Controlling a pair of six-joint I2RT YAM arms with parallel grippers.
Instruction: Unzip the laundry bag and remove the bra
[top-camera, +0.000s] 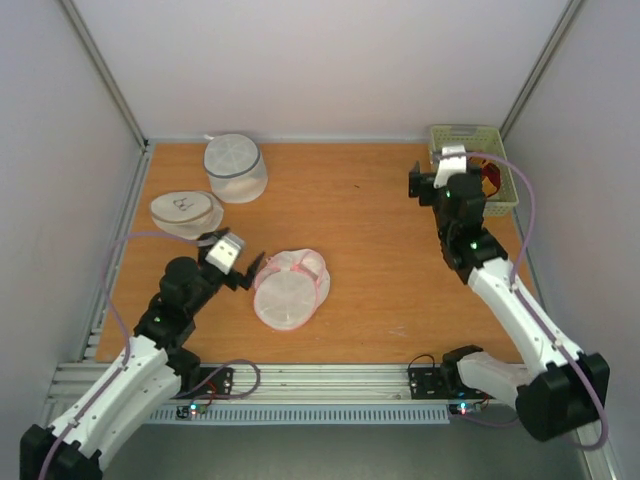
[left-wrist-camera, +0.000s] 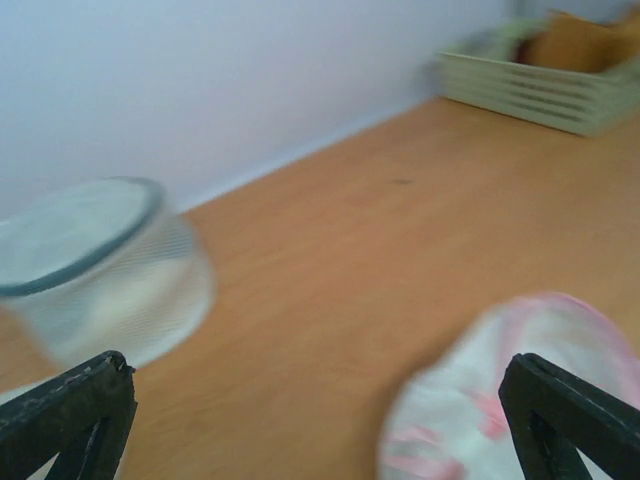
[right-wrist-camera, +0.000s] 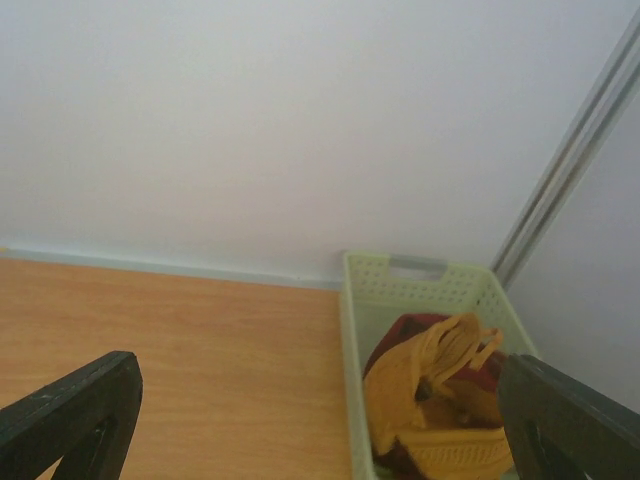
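Bag: the laundry bag (top-camera: 288, 292) is seen lying on the table (top-camera: 390, 250) in front of the left arm. Its pink band is rumpled and its far side looks slack.
Zipper: how far it is opened cannot be told from these views.
Bra: the bra (right-wrist-camera: 440, 400) is found heaped in the green basket (right-wrist-camera: 352, 310) at the far right corner, well apart from the bag.
Left gripper: the left gripper (left-wrist-camera: 315, 365) is held with its fingers spread wide and nothing between them, just beside the bag's left edge.
Right gripper: the right gripper (right-wrist-camera: 318, 365) is also spread wide and empty, pointed at the basket and near it.
Step in hand: the removal is judged done, since the bra is out of the bag and is gripped by neither arm. Only the wind-down appears to be left.
Next move: a clean retreat is called for. The right arm should be lifted away without the yellow straps being snagged, and the left drawn back without the bag being dragged.
Bystanders: the grey-banded bag (top-camera: 236, 166) and the flat bag (top-camera: 187, 213) at the far left are best left untouched.
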